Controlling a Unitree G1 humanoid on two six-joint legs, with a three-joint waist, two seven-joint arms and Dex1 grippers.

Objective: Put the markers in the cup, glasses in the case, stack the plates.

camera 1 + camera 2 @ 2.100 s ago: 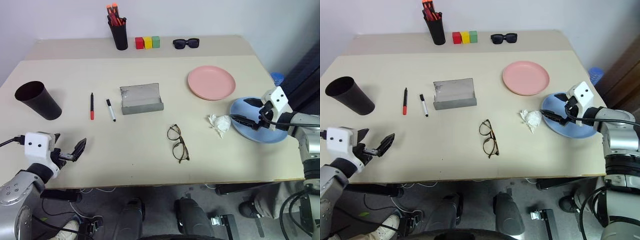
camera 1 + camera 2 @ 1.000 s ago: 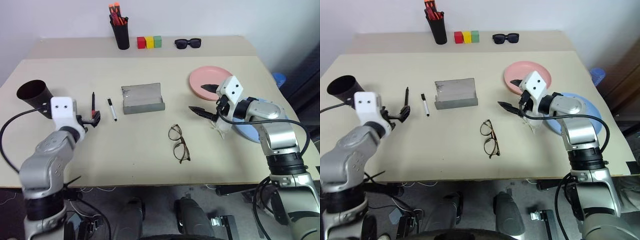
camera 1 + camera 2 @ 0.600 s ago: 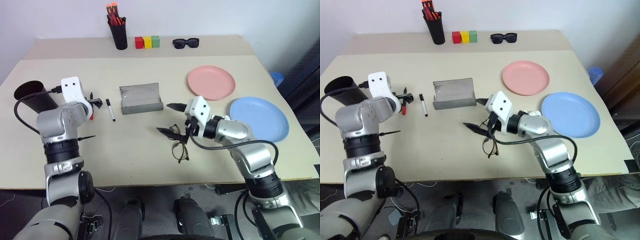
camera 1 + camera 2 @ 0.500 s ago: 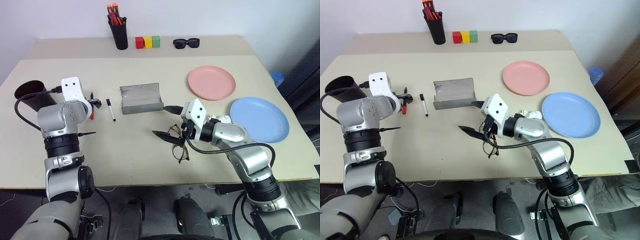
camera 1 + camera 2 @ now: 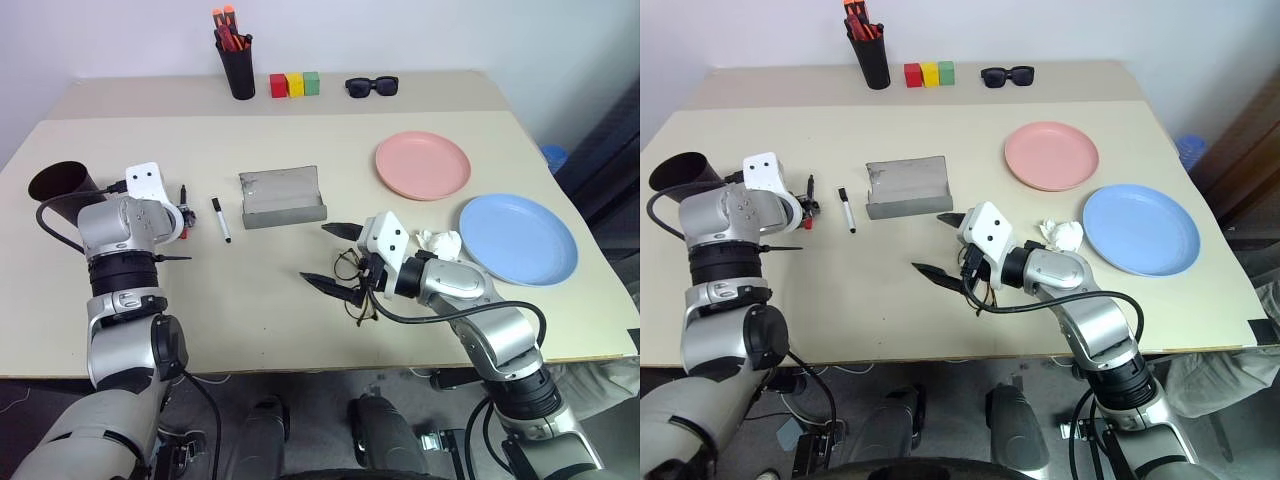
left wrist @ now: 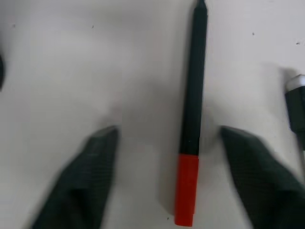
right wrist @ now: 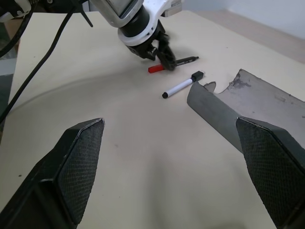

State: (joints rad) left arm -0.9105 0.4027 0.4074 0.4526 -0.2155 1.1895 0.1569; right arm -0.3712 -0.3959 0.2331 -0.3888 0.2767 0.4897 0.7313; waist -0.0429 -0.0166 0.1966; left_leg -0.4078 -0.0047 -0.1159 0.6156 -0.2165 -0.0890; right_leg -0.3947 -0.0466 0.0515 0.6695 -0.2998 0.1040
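Head eyes overlook the table [image 5: 300, 340]; wrist cameras skim it closely.

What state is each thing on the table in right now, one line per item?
Left hand: fingers apart, straddling the red marker.
Red marker: flat on the table, not gripped.
White marker: lying flat.
Right hand: open, over the glasses.
Glasses: folded, on the table.
Case: open.
Cup: upright.
Plates: unstacked.
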